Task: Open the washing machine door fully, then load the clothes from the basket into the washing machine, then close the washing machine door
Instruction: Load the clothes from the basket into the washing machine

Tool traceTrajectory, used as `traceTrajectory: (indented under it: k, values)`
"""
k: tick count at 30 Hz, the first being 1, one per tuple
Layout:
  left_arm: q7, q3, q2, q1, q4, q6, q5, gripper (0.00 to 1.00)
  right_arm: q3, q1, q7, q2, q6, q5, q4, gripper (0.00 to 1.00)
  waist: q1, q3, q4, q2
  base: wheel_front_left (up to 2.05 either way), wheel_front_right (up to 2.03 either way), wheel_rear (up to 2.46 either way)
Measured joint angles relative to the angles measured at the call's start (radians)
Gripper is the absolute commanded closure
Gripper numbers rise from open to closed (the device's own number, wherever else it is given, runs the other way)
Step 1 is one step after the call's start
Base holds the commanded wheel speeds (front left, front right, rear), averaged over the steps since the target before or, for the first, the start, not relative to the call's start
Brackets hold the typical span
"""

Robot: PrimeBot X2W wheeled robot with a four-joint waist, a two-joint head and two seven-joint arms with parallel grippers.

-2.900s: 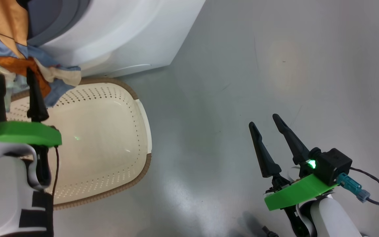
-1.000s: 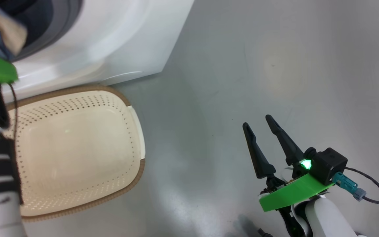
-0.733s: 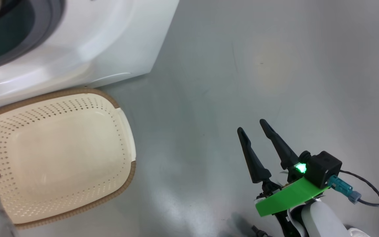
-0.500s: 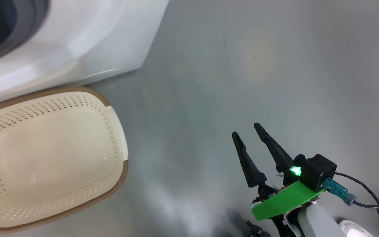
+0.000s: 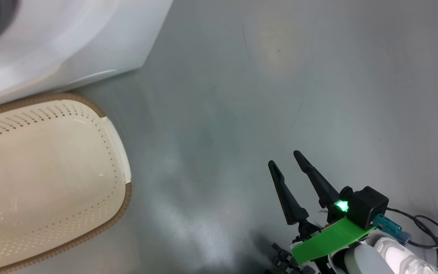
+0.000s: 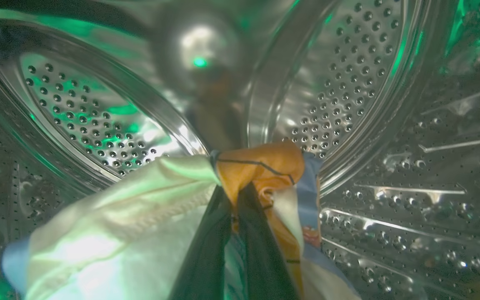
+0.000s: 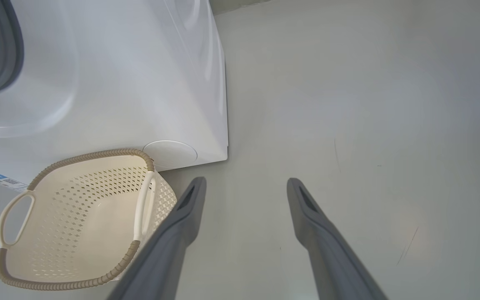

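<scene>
Left tool (image 6: 235, 199): both fingers pressed together, clamped on a bunched fold of the clothes (image 6: 140, 216), with the arm reaching well inside the drum (image 6: 348, 75). Right tool (image 5: 284, 158): fingers apart, nothing between them, hanging over bare floor (image 5: 280, 76) well to the right of the work. I judge it is parked there to keep out of the loading arm's way.

Washing machine (image 7: 119, 83): white body. Its front opening, ringed by the grey gasket (image 7: 13, 54), sits at the upper left of the right wrist view.

Drum: perforated steel with raised ribs and green glints on the metal. It surrounds the left tool on all sides, so the load is already past the opening.

Basket (image 5: 51, 171): on the floor close against the washer's lower front; I cannot tell whether they touch. Its bottom is bare. It is placed close, presumably to keep the carry short.

Clothes: cream fabric bulges to the left of the fingers, while the orange and light blue print folds over the fingertips and hangs to the right. The bundle hangs from the pinch. I cannot tell whether its lower ends rest on the drum wall.

Blue label (image 7: 0, 180): low on the washer front, just behind the basket.

Judgement: loading is nearly done. What remains is to let go deep enough that no cloth trails over the gasket, withdraw the arm, then close the door.
</scene>
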Motion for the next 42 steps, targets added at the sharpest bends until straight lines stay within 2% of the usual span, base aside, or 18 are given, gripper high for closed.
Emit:
traceTrajectory:
  k: [7, 13, 15, 17, 19, 20, 27, 37, 42]
  values:
    - [-0.008, -0.014, 0.017, -0.031, -0.097, 0.030, 0.001, 1.00, -0.005, 0.000, 0.000, 0.002, 0.000, 0.000, -0.009, 0.00, 0.0000, 0.029, -0.004, 0.0000, 0.00, 0.00, 0.00]
    - [-0.003, -0.038, 0.020, 0.010, 0.036, 0.031, 0.009, 1.00, -0.003, 0.000, 0.000, 0.003, 0.000, 0.000, -0.008, 0.00, 0.0000, 0.016, -0.002, 0.0000, 0.00, 0.00, 0.00]
    - [0.002, -0.045, 0.017, 0.005, 0.072, 0.028, 0.009, 0.84, -0.004, 0.002, 0.000, 0.003, 0.000, 0.000, -0.008, 0.00, 0.0000, 0.011, 0.000, 0.0000, 0.00, 0.00, 0.00]
    - [0.027, -0.049, 0.015, -0.010, 0.112, 0.027, 0.008, 0.56, -0.006, 0.006, 0.000, 0.003, 0.000, 0.000, -0.008, 0.00, 0.0000, 0.006, 0.003, 0.0000, 0.00, 0.00, 0.00]
    - [0.033, -0.052, 0.013, -0.019, 0.137, 0.028, 0.008, 0.09, -0.008, 0.011, 0.000, 0.003, 0.000, 0.000, -0.007, 0.00, 0.0000, 0.001, 0.006, 0.0000, 0.00, 0.00, 0.00]
    - [0.035, -0.053, 0.012, -0.027, 0.150, 0.029, 0.008, 0.00, -0.009, 0.014, 0.000, 0.003, 0.000, 0.000, -0.007, 0.00, 0.0000, -0.002, 0.007, 0.0000, 0.00, 0.00, 0.00]
    - [0.077, -0.072, -0.023, -0.050, 0.218, 0.048, 0.007, 0.00, -0.014, 0.021, 0.000, 0.004, 0.000, 0.000, -0.007, 0.00, 0.0000, -0.021, 0.022, 0.0000, 0.00, 0.00, 0.00]
    - [0.058, -0.085, -0.074, -0.044, 0.246, 0.135, -0.002, 0.00, -0.026, 0.020, 0.000, 0.003, 0.000, 0.000, 0.001, 0.00, 0.0000, -0.063, 0.059, 0.0000, 0.00, 0.00, 0.00]
    - [0.036, -0.073, -0.106, -0.004, 0.255, 0.134, -0.040, 0.00, -0.028, 0.019, 0.000, 0.003, 0.000, -0.001, 0.006, 0.00, 0.0000, -0.090, 0.082, 0.0000, 0.00, 0.00, 0.00]
